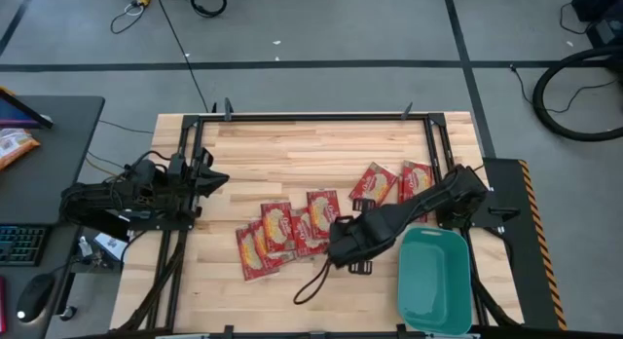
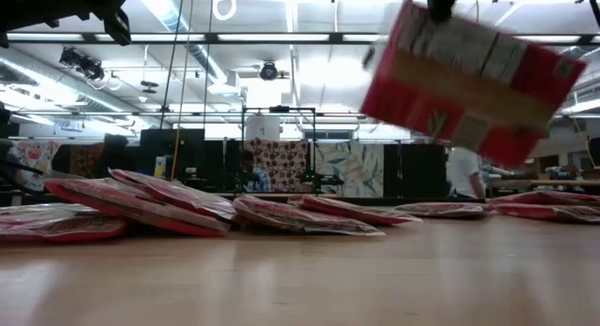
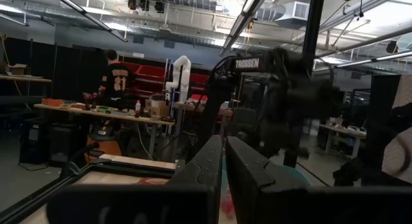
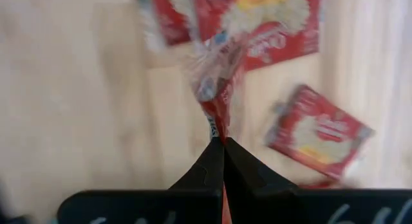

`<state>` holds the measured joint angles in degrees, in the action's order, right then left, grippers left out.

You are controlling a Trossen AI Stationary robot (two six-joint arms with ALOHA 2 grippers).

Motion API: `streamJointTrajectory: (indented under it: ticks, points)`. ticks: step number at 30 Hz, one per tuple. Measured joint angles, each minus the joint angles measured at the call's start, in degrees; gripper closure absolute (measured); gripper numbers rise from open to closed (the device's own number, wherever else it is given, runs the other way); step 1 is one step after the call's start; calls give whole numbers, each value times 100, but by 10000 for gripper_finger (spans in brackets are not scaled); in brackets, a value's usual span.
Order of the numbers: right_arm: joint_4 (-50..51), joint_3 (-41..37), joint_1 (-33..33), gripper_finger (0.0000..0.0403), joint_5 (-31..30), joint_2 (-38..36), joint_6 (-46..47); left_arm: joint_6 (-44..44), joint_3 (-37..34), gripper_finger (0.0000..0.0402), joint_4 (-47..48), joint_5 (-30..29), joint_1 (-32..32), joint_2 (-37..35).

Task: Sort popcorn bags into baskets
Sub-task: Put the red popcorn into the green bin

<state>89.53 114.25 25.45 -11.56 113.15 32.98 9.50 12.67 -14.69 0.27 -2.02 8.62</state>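
Several red popcorn bags with yellow-white pictures lie flat on the wooden table, a fanned cluster and three more toward the far right. In the low view they lie in a row. My right gripper hovers over the cluster's right end and is shut on one more bag, which is in the air; from above the arm hides it. The teal basket sits at the near right. My left gripper is shut and waits at the table's left edge. My right gripper pinches the red bag by its top edge between the two fingers, coming from above and pointing down. The bag hangs below the fingers, lifted clear of the table and tilted. In the wrist view it shows edge-on.
A dark cable loop hangs from the right arm over bare wood near the table's near edge. A black frame rims the table. A desk with a keyboard stands to the left. People stand in the room beyond.
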Motion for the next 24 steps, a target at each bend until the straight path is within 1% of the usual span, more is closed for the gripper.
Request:
streamJointTrajectory:
  ticks: [2, 5, 10, 13, 18, 21, 24]
  points:
    - [55, 281, -24, 398, 262, -5, 30, -2, 2, 374, -6, 2, 0, 0]
    - [25, 493, 13, 398, 537, -93, 3, 0, 2, 374, -9, 0, 0, 0]
    - [56, 532, 159, 398, 981, -402, 45, -1, 2, 374, -5, 1, 0, 0]
    - [54, 532, 313, 398, 1240, -622, 291, -2, 2, 374, -5, 2, 0, 0]
    - [47, 468, 639, 398, 1291, -1013, 1090, -2, 0, 374, -5, 2, 0, 0]
    - [44, 245, 833, 398, 1280, -1271, 1877, -1, 2, 374, -5, 2, 0, 0]
    - [53, -149, 1038, 398, 1278, -1541, 2791, 0, 1, 374, -5, 2, 0, 0]
